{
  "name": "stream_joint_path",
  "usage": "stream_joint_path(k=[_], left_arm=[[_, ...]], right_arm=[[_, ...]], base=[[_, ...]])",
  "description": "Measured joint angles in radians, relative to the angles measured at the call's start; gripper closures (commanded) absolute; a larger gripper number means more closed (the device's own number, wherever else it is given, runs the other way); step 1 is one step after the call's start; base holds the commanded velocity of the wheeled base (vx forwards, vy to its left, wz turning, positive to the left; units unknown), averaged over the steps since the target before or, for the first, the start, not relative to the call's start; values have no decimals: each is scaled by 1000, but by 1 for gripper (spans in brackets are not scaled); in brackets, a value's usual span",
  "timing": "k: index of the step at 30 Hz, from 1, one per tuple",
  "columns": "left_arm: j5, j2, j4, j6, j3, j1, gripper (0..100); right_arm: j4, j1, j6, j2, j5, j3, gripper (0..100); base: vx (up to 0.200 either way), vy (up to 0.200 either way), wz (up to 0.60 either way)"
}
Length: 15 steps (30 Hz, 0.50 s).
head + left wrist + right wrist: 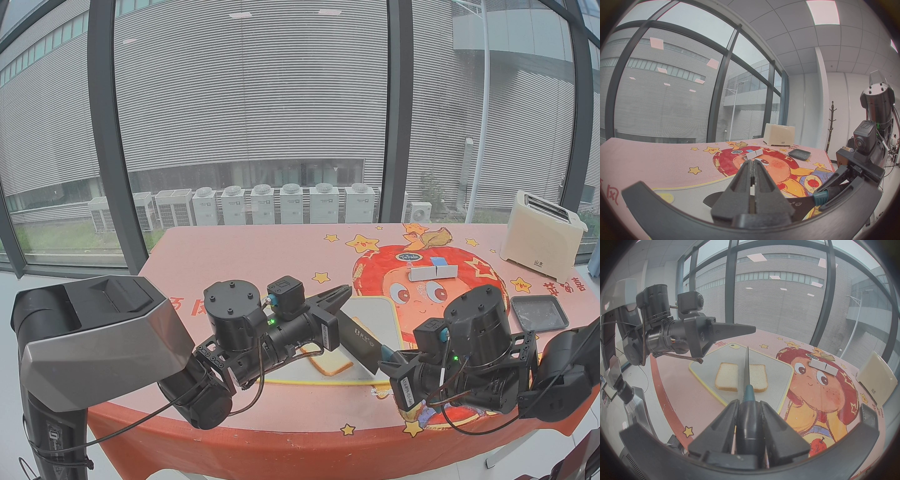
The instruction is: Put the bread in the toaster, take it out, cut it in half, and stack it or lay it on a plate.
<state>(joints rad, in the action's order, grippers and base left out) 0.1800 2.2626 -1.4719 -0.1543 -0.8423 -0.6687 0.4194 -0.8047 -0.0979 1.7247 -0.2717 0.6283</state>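
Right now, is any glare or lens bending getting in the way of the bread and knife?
Left wrist view: the ceiling light mirrors in the window as pale patches, and frames bow. Right wrist view: same patches on the glass, none on the bread or knife. Head view: even daylight, milder bowing.

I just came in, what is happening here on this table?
The robot is at the cutting step. Its right tool grips a knife, with the blade held across the middle of the bread slice on the cutting board. The left tool is shut and empty, above the board's left side. The toaster and a dark tray stand apart at the far right.
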Motion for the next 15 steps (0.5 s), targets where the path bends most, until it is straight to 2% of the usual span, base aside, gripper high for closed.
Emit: stream_joint_path(k=[15], left_arm=[[-16,-21,-3,0,21,22,100]], right_arm=[[0,-7,0,-1,1,-3,100]], base=[[0,0,0]])
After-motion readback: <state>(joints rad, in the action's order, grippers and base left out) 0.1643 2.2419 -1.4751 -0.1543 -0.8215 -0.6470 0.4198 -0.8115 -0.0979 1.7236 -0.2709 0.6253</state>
